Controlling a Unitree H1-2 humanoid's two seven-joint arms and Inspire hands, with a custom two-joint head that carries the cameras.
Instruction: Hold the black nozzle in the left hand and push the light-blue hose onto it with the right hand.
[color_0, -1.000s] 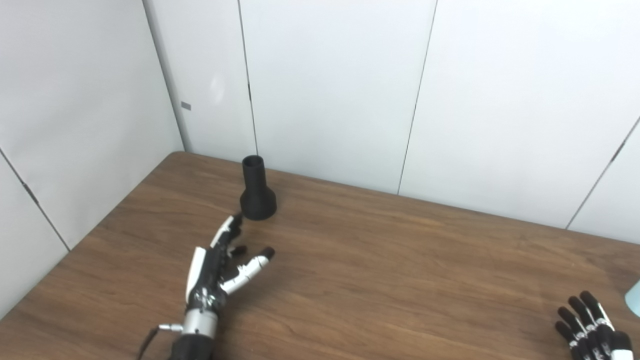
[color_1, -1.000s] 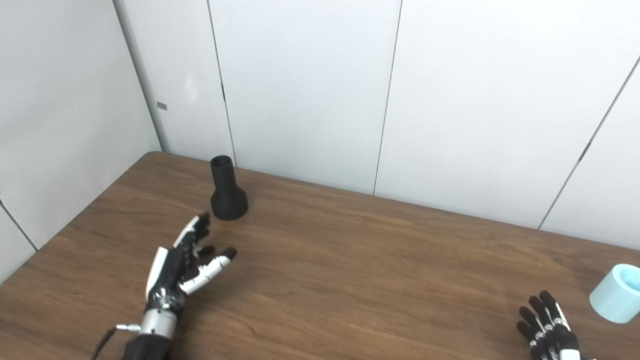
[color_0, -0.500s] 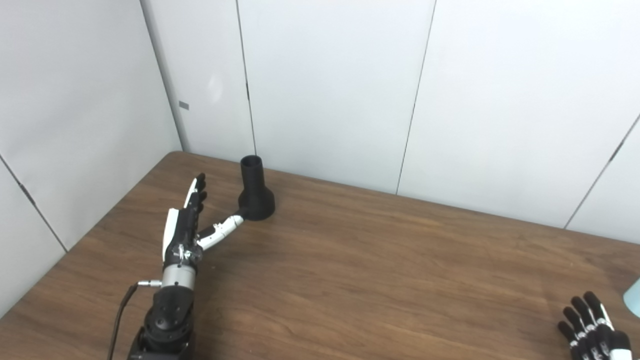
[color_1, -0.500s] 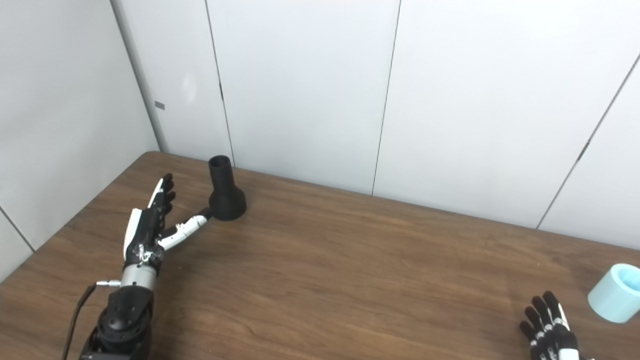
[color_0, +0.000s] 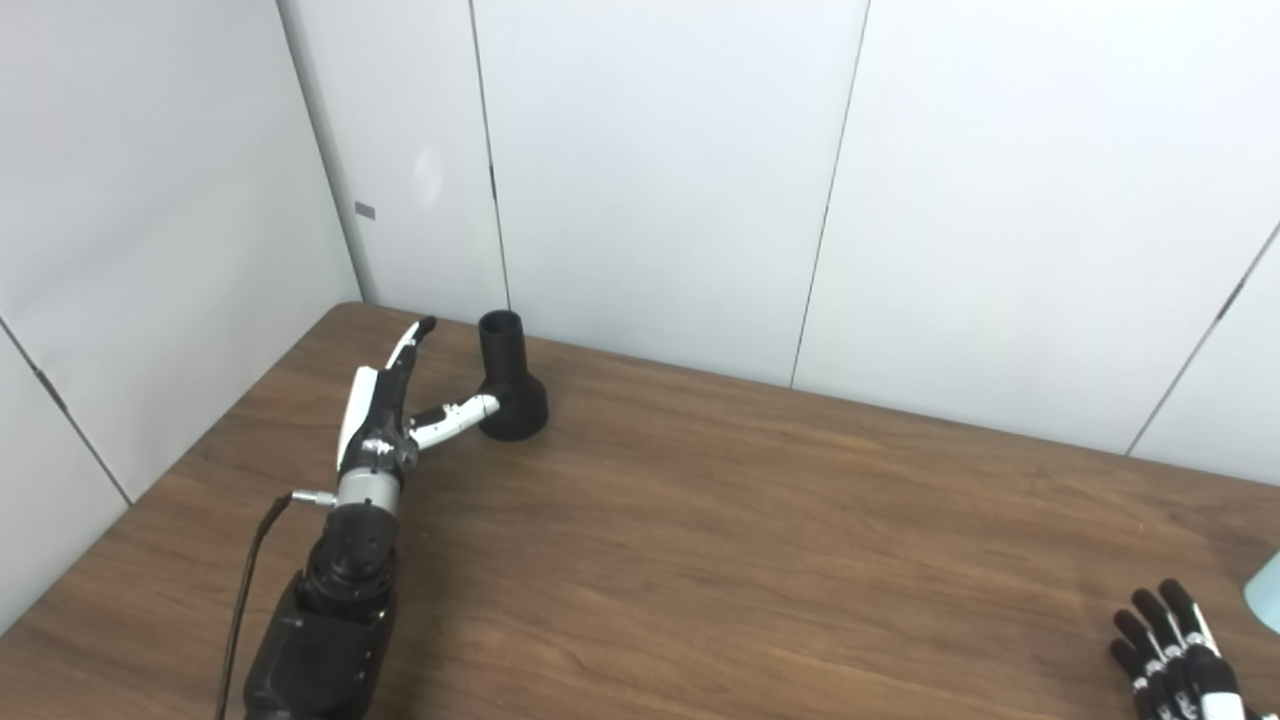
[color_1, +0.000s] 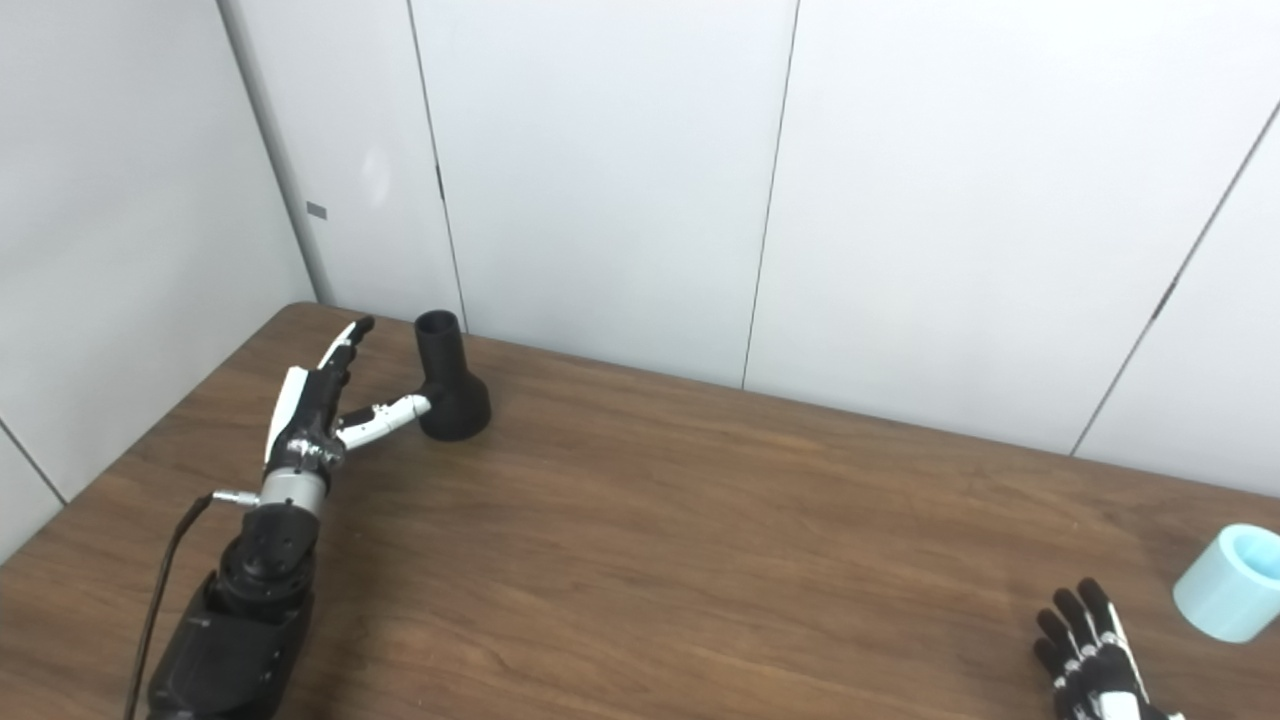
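Beside spread left hand (color_0: 385, 400): upright nozzle (color_0: 508, 380), thumb tip hidden against it. Right hand (color_1: 1095, 655) spread, cut off; hose (color_1: 1228, 583) near.

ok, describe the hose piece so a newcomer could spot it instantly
Start at the wooden table and go to its far right edge. Just beyond the open right hand stands the light-blue hose: a short, pale cylinder with an open top, the only coloured thing there.
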